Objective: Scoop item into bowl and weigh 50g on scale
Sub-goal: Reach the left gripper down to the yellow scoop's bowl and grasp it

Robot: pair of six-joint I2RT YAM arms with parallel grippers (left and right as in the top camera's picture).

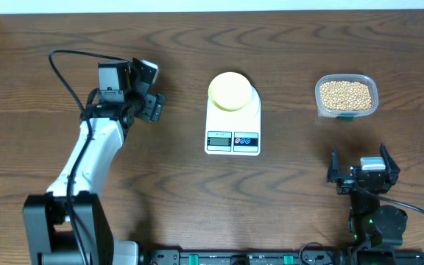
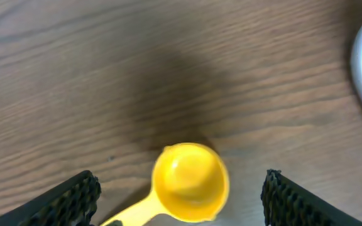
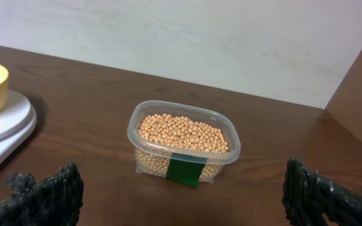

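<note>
A: A dark wooden table (image 1: 293,199). From overhead, the bowl (image 1: 230,90) sits on the scale (image 1: 232,125); the beans (image 1: 346,94) are in the tub (image 1: 375,103), well apart to the right.

B: Left wrist: the left gripper (image 2: 181,182) stands wide open well above the yellow scoop (image 2: 190,183), holding nothing. A grip on the round cup, I think, may slip.

A: Right wrist: the right gripper (image 3: 184,201), open and empty, faces the tub.
</note>
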